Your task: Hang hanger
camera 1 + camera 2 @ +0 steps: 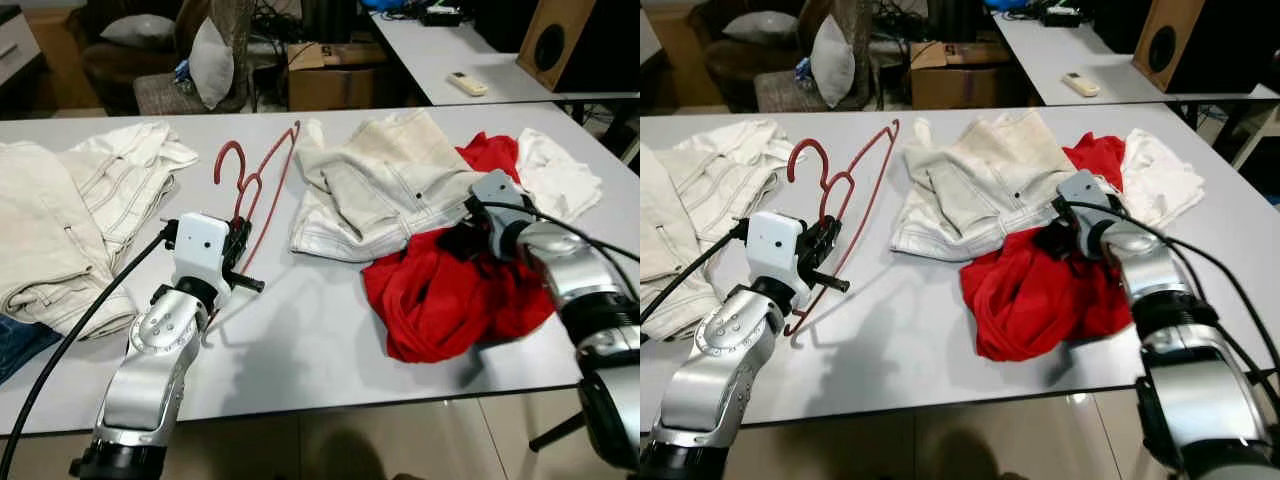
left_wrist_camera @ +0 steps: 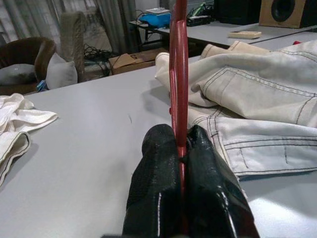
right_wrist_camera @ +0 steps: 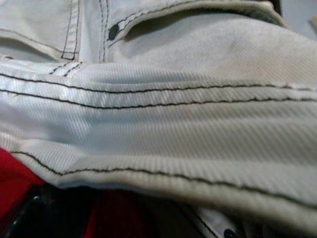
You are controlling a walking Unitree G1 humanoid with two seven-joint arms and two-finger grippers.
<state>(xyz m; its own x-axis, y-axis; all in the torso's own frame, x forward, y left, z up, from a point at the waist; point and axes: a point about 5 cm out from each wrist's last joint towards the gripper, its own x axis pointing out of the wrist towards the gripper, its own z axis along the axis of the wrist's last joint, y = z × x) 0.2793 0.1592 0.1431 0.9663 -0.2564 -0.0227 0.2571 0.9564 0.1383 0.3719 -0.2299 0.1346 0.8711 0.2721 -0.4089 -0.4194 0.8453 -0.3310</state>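
Hanger (image 1: pixel 258 185): red wire, held up over the grey table (image 1: pixel 320 330) between two cream garments. Left gripper (image 2: pixel 182 148) is pinched on its shoulder near the hook, presumably to hang it. Right gripper (image 1: pixel 462 240) rests at the cream jeans (image 1: pixel 385 190) and red cloth (image 1: pixel 450 295); finger state cannot be determined.

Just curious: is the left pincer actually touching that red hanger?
Touching. The left wrist view shows the left pincer with both fingers pressed against the hanger.
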